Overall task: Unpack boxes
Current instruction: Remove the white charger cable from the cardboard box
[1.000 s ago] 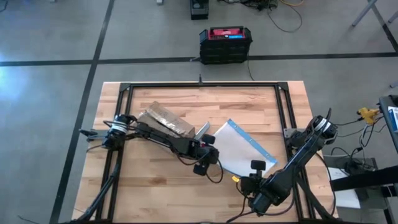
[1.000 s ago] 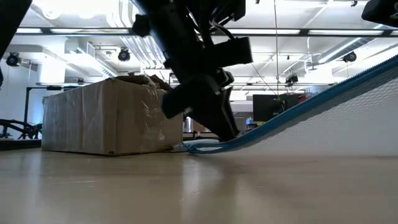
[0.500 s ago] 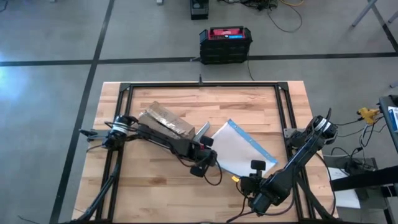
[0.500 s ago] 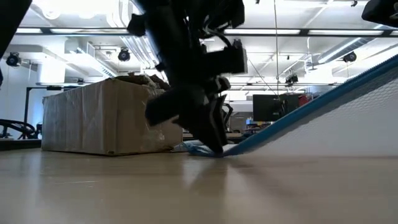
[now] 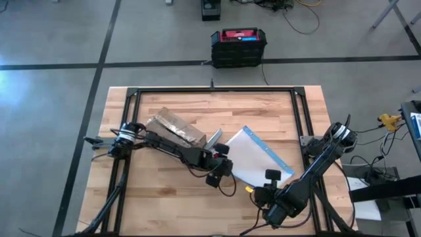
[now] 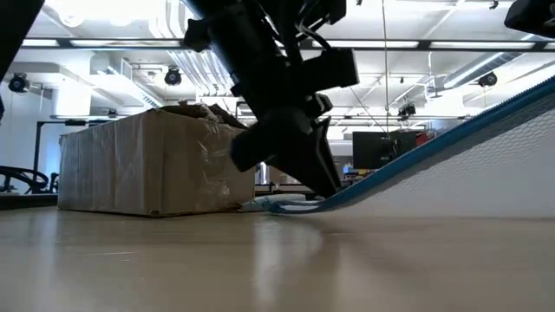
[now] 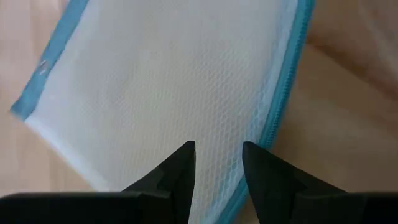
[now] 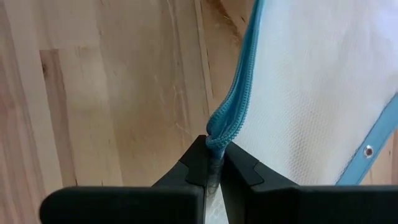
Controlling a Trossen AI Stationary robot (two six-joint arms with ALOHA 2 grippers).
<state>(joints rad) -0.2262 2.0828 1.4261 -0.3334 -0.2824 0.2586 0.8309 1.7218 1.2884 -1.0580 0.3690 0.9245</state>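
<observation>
One taped corrugated box (image 5: 175, 128) sitting left of table (image 5: 164, 204) centre, top crumpled. Left gripper (image 5: 222, 158) hovering beside it, jaws parted over white mesh pouch (image 5: 253, 157), gripping nothing. Right gripper (image 8: 213, 151) pinching pouch's blue zipper edge, lifting it. Pouch's far end cut off in low view.

Left gripper (image 7: 217, 163) parted, right gripper (image 8: 214, 149) pinched closed

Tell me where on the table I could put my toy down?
The bare wood behind the cardboard box and mesh pouch, along the far edge of the table, is free. So is the front-left corner. The middle is crowded: the left gripper and right gripper are both at the pouch.
</observation>
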